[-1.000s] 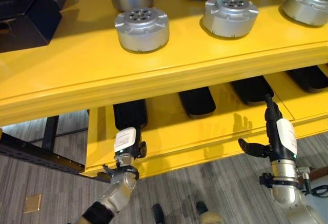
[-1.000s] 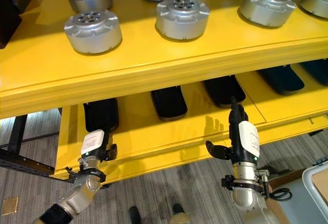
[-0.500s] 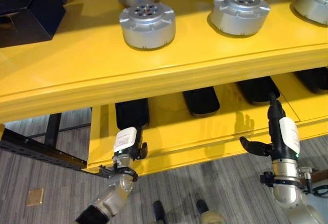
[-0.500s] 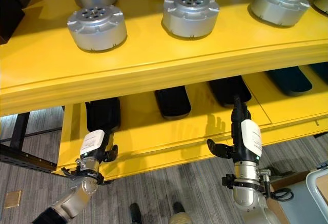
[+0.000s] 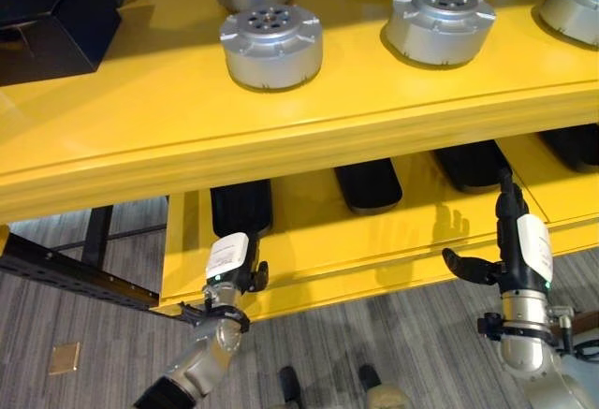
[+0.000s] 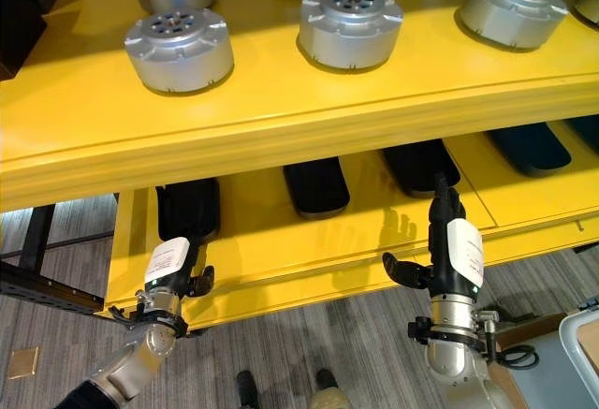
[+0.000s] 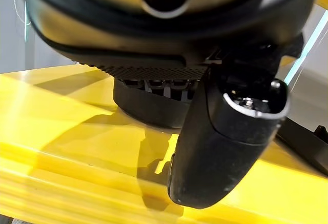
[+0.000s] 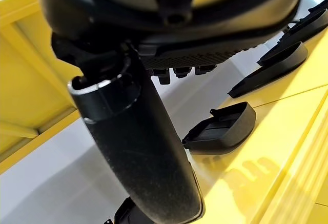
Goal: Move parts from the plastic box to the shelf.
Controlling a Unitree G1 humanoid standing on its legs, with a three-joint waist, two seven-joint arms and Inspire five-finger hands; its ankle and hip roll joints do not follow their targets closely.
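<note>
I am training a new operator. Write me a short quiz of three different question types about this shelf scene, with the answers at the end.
1. True or false: the right robot hand holds a silver part.
2. Multiple choice: where do the round silver parts stand? A) on the floor B) on the upper level of the yellow shelf C) in a plastic box
3. Fill in: the flat black parts lie on the ______ level of the shelf.

Key:
1. False. It is open and empty, in front of the lower level; the left robot hand is by that level's edge too.
2. B
3. lower
</note>
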